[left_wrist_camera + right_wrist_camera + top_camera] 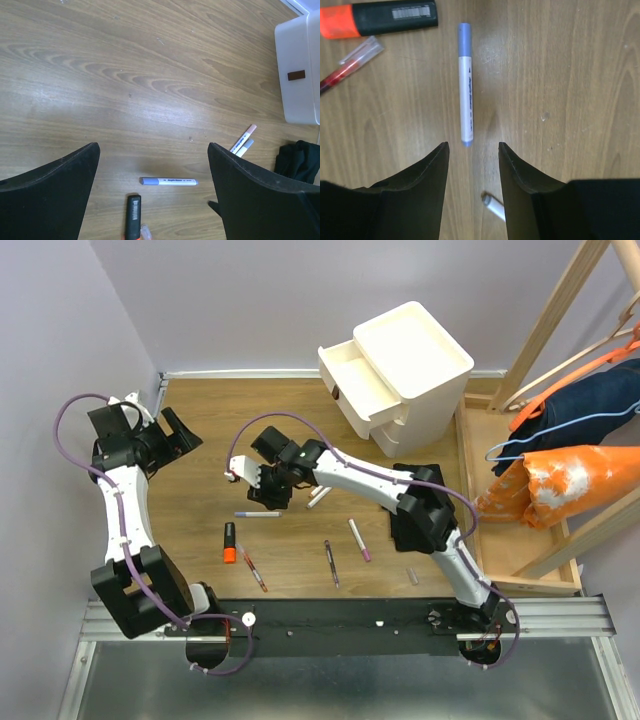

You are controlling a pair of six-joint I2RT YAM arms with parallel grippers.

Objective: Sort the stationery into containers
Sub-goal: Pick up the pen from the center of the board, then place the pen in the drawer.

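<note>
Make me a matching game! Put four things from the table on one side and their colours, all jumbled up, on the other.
Things:
1 highlighter
2 marker
3 cloth
4 cabinet

Colours:
A all black
B cream-white all over
C orange and black
D white with blue ends

Pairs: 1-C, 2-D, 3-A, 4-B
</note>
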